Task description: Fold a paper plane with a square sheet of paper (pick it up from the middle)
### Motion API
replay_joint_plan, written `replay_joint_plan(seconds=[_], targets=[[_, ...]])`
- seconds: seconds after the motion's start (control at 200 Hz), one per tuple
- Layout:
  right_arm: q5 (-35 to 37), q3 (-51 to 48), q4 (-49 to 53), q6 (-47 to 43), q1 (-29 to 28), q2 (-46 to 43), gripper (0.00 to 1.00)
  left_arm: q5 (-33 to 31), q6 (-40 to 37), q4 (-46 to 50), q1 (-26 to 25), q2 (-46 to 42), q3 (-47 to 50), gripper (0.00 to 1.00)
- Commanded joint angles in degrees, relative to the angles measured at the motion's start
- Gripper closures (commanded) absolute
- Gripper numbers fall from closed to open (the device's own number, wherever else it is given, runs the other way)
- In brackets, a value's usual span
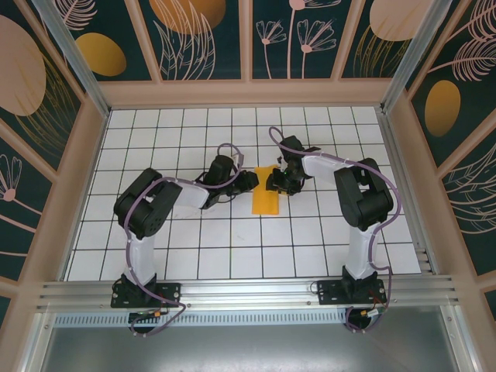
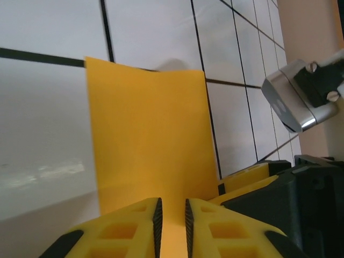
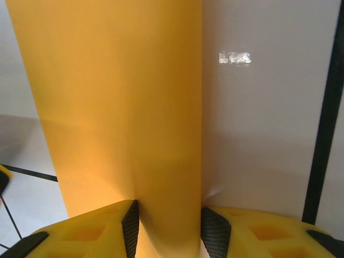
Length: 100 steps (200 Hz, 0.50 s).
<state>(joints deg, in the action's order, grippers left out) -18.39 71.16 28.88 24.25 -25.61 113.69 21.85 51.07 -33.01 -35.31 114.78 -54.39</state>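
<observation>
The left fingers [image 2: 134, 223] stand narrow, their black pads leaving a thin slit. The square sheet of paper [image 2: 150, 134] shows through that slit and spreads wider than it on both sides. From this low angle I cannot tell whether the pads pinch a raised ridge of the paper or sit just above it. Beyond the pads the orange-yellow sheet runs on smooth to a straight far edge on the white tiled worktop [image 2: 48, 107]. One yellow finger of the other arm sits just beside the sheet's right edge.

The right fingers [image 3: 102, 226] stand apart, about half spread. The paper fills the gap between their pads and carries on past the left one, so the pads do not clamp it by its edges. Its right edge lines up with the inner face of the right pad. A bare tile and a dark grid line lie to the right.

From above, the paper is a narrow oblong near the middle of the worktop, its long side pointing away from the bases. Both sets of fingers meet over its far half, one from each side. The left arm [image 1: 147, 205] and right arm [image 1: 364, 194] bend inward towards it. Dark leaf-patterned panels [image 1: 201, 31] wall in the worktop.
</observation>
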Motion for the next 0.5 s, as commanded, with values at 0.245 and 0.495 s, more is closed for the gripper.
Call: replay_joint_plan(seconds=[0.245,0.495], targets=[[11.27,-5.50,-0.90,-2.10,0.03,13.03,0.56,1.44,-1.31,5.90,-0.88,3.20,-4.47,0.86],[11.12,-5.68,-0.85,-1.53,-0.02,13.12,0.55,1.53,-1.14,8.15,-0.90,4.22,-5.63,0.88]])
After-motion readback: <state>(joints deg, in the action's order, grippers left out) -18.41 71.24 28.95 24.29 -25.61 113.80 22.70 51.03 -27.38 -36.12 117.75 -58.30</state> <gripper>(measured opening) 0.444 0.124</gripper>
